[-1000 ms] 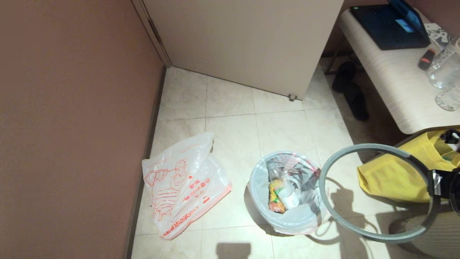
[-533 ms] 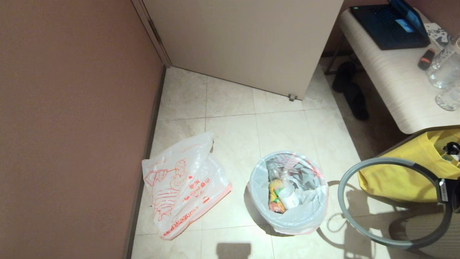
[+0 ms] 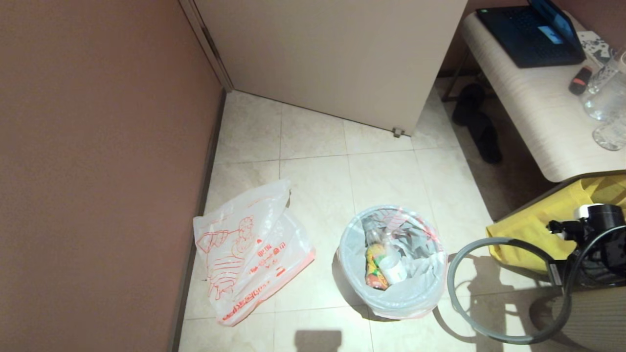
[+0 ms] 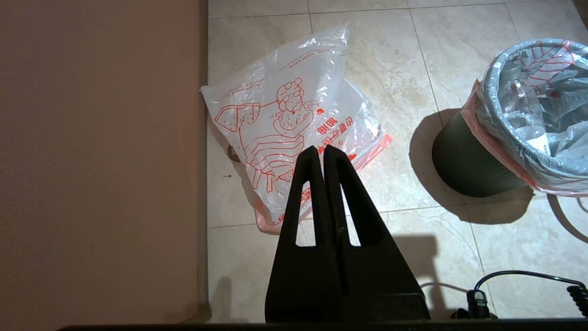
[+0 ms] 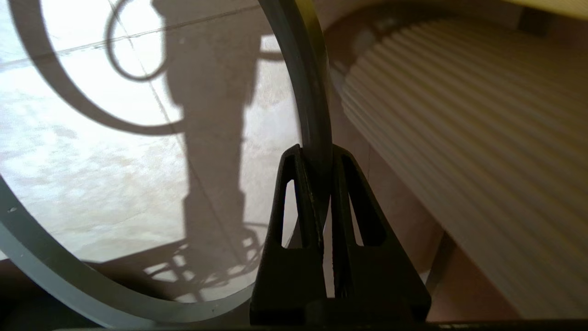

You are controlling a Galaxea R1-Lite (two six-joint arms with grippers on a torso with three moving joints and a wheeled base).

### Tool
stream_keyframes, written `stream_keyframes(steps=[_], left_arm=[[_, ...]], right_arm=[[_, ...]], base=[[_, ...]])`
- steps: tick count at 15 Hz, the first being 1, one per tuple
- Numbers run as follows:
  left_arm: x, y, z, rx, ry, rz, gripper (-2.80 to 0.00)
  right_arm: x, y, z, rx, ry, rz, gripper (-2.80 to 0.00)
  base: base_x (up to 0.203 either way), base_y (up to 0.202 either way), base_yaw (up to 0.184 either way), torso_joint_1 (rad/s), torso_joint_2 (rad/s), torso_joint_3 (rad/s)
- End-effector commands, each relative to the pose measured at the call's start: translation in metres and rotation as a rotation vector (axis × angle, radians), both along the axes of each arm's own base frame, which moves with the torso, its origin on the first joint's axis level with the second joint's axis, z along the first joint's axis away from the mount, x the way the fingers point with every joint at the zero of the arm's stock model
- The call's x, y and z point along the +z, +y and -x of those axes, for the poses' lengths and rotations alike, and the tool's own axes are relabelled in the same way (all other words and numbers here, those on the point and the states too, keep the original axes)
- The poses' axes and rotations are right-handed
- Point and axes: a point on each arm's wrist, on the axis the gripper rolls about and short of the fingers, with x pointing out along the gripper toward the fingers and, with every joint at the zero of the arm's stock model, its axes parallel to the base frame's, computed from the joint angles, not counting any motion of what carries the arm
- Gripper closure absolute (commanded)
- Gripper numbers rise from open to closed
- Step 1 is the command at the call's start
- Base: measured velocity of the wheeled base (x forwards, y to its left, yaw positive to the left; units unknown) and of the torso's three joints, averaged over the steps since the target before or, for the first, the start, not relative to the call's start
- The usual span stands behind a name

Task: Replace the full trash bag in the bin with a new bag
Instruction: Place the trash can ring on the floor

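Looking down from the head camera, you have the bin (image 3: 391, 261) standing on the tiled floor just below the middle, with the full trash bag (image 3: 415, 288) lining it and folded over its top; a yellow-orange packet (image 3: 374, 269) and a white cup (image 3: 393, 269) lie inside. The grey hoop (image 3: 455, 274) is off the bin: your right gripper (image 3: 557, 274), low at about 4 o'clock in that view, has its fingers pinched shut on the hoop's band, and the ring hangs tilted just beside the bin at its 3 o'clock, above the floor where its shadow falls. In the right wrist view you can see the two black fingers (image 5: 294, 197) clamped on either side of the hoop's edge, with the rest of the ring curving away over the tiles. The new bag (image 3: 249, 252) lies flat on the floor at the bin's 9 o'clock, close against the brown wall (image 3: 98, 171), its red cartoon drawing facing up. Your left gripper (image 4: 319, 154) does not appear in the head view; its own camera shows the fingers pressed together with nothing between them, held above the floor with the new bag beneath the tips and the bin off to one side. A yellow cloth tote (image 3: 538, 225) sits at the hoop's 1 o'clock, partly under the pale table (image 3: 528, 107) at 2 o'clock, which carries a laptop (image 3: 528, 34).
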Motion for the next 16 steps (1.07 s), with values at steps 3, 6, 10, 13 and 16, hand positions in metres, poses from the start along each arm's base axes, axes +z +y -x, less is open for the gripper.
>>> stream_keyframes(steps=[3,6,10,13,16], left_arm=[[0.000,0.000,0.000,0.001,0.001,0.000,0.00],[0.000,0.000,0.000,0.001,0.001,0.001,0.00],[0.000,0.000,0.000,0.001,0.001,0.001,0.00],[0.000,0.000,0.000,0.001,0.001,0.001,0.00],[0.000,0.000,0.000,0.001,0.001,0.000,0.00]], right_arm=[[-0.093,-0.001,-0.042,0.194,0.085,-0.046,0.00],[-0.109,0.002,-0.071,0.341,-0.015,-0.169,0.00],[-0.138,0.016,-0.095,0.395,-0.034,-0.225,0.00],[-0.162,0.017,-0.109,0.413,-0.027,-0.212,-2.80],[-0.162,0.019,-0.112,0.408,-0.028,-0.194,-2.80]], base=[[0.000,0.000,0.000,0.000,0.00,0.000],[0.000,0.000,0.000,0.000,0.00,0.000],[0.000,0.000,0.000,0.000,0.00,0.000],[0.000,0.000,0.000,0.000,0.00,0.000],[0.000,0.000,0.000,0.000,0.00,0.000]])
